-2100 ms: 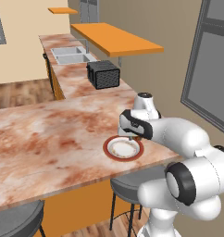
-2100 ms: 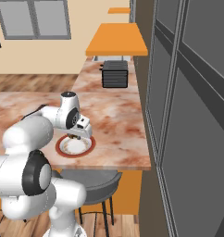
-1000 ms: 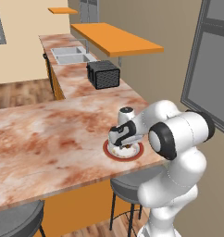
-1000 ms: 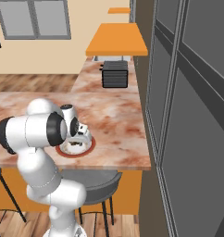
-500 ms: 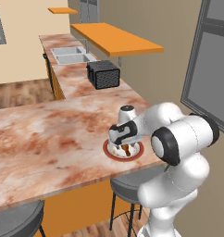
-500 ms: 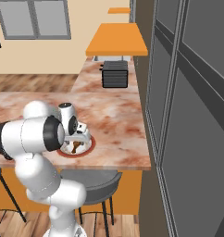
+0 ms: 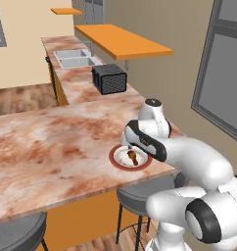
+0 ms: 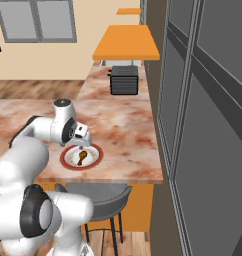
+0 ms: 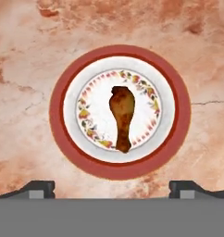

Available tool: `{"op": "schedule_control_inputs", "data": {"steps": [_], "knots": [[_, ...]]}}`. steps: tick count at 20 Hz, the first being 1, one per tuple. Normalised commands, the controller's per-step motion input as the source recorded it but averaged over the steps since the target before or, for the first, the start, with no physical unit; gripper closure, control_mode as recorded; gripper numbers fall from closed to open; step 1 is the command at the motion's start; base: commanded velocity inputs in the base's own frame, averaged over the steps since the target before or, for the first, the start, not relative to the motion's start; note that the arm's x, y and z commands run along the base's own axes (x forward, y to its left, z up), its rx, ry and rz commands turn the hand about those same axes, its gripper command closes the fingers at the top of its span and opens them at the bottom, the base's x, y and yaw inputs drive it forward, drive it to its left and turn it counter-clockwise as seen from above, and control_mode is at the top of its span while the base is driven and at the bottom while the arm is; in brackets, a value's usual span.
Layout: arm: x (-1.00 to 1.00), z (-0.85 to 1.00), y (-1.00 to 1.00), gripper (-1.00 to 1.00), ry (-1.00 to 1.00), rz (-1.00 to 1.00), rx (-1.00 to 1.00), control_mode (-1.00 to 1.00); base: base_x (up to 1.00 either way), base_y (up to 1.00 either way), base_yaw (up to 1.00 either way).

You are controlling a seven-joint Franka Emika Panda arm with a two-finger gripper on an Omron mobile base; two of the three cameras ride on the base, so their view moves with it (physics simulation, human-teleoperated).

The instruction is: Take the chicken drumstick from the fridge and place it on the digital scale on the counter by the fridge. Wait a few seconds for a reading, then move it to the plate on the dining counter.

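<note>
The chicken drumstick [image 9: 122, 115] lies loose in the middle of the plate [image 9: 58, 111], thick end away from me. The plate, red-brown rimmed with a cream centre, sits on the dining counter [image 7: 52, 147] close to its near edge. My gripper [image 9: 112, 187] hangs straight above it, open, its fingertips [image 9: 40, 187] spread wide and touching nothing. From the base views the drumstick [image 7: 132, 157] [image 8: 82, 158] shows just below the gripper [image 7: 131, 147] [image 8: 83, 143], on the plate [image 7: 112, 157] [image 8: 63, 158]. The fridge and the digital scale are out of view.
A black toaster [image 7: 109, 79] [image 8: 124, 80] stands farther along the counter, with a sink [image 7: 76, 58] beyond it and an orange shelf [image 7: 120, 41] above. Stools [image 7: 140, 196] [image 8: 93, 195] stand under the near edge. Tall dark grey panels [image 8: 203, 125] rise on the right.
The jaws have spread open and let go of the drumstick, which now rests on the plate. The hand has lifted a little above it.
</note>
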Motion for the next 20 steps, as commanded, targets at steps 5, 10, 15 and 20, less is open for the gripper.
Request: {"op": "schedule_control_inputs", "data": {"steps": [5,10,15,20], "knots": [[-1.00,0.97,0.00,-1.00,-0.02,0.00,0.01,-1.00,0.00,0.00,0.00],[-1.00,0.71,0.07,-1.00,-0.06,0.02,0.00,-1.00,0.00,0.00,0.00],[-0.98,0.53,0.19,-1.00,-0.04,0.04,0.00,-1.00,0.00,0.00,0.00],[-0.47,0.11,0.48,-1.00,-0.01,0.08,-0.02,-1.00,0.00,0.00,0.00]]}}
